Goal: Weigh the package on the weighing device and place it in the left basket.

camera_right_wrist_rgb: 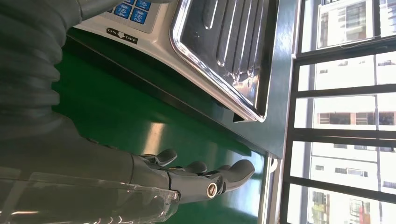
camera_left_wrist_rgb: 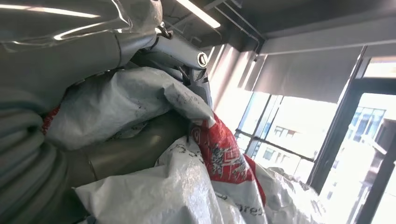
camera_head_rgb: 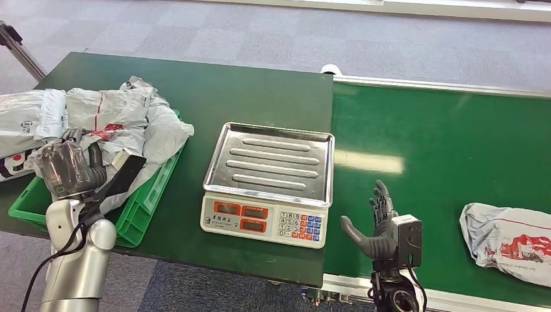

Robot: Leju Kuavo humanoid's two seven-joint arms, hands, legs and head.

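Head view: left hand on package at basket

Head view: scale (camera_head_rgb: 269,184) sits mid tabletop (camera_head_rgb: 214,91), tray bare. Left of scale, green basket (camera_head_rgb: 140,211) holds grey-white package (camera_head_rgb: 123,120); left hand (camera_head_rgb: 68,166) rests on the package, fingers (camera_left_wrist_rgb: 187,53) clamped around its crumpled film in the left wrist view. Right of scale, right hand (camera_head_rgb: 380,224) hovers over green belt (camera_head_rgb: 442,143), fingers apart, holding nothing. Another package (camera_head_rgb: 510,240) lies further right of scale.

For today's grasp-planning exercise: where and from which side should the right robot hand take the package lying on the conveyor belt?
Probably the package by its crumpled near-left end, approached from the left, where the open right robot hand is. The bag lies flat on the belt, so bunched folds offer the best purchase.
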